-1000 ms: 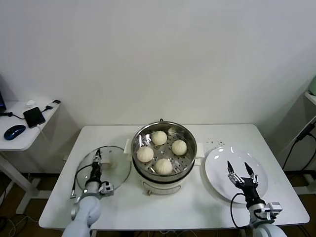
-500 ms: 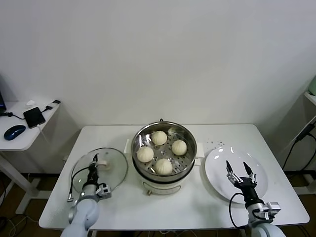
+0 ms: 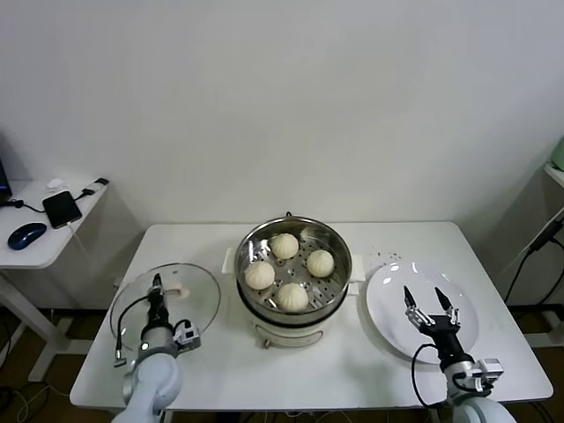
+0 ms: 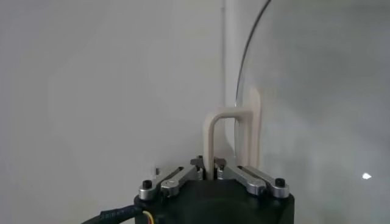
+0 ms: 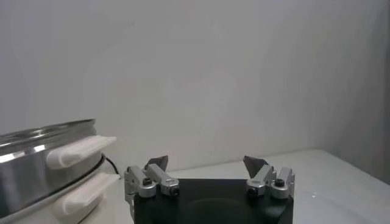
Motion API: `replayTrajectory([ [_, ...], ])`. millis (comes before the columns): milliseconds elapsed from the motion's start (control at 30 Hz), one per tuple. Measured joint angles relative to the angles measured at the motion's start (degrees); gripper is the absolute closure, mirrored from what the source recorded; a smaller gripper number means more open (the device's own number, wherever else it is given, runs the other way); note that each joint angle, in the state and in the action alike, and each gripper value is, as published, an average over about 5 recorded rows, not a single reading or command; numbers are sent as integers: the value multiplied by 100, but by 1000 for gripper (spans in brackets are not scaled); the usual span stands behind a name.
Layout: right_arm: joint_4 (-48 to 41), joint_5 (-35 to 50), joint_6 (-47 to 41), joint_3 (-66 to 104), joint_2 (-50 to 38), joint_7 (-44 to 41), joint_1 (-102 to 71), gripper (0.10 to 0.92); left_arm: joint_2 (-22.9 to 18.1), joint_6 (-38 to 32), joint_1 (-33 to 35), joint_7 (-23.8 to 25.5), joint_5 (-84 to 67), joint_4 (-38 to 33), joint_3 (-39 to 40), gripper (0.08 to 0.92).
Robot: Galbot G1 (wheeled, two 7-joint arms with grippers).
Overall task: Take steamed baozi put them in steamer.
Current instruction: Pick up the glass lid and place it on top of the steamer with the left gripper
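The steamer (image 3: 292, 310), a shiny steel pot on a cream base, stands mid-table with several cream-white baozi (image 3: 259, 276) on its perforated tray. Left of it my left gripper (image 3: 157, 285) is shut on the cream loop handle (image 4: 212, 137) of the round glass lid (image 3: 199, 304), which hangs tilted just above the table; in the left wrist view the jaws (image 4: 210, 164) pinch the handle's thin bar. My right gripper (image 3: 431, 306) hovers open over the flat white plate (image 3: 388, 300) with nothing between its fingers, seen likewise in the right wrist view (image 5: 207, 161).
The steamer's cream side handle (image 5: 79, 152) lies close to the right gripper. A few dark specks (image 3: 388, 257) dot the table behind the plate. A side table (image 3: 40, 238) at far left carries a phone and a mouse.
The left gripper has closed on the lid's handle and carried the lid leftward, away from the steamer. The right arm has hardly moved.
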Motion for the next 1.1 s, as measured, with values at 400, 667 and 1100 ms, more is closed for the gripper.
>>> replayTrajectory([
  [400, 58, 34, 20, 5, -77, 3, 15, 203, -439, 621, -119, 974, 786, -1102, -198, 840],
  [667, -14, 23, 16, -15, -80, 6, 74, 203, -503, 830, -265, 1441, 1049, -1489, -217, 840],
  [1100, -121, -101, 11, 67, 58, 4, 82, 203, -1224, 1012, -934, 1937, 1490, -1472, 424, 840],
])
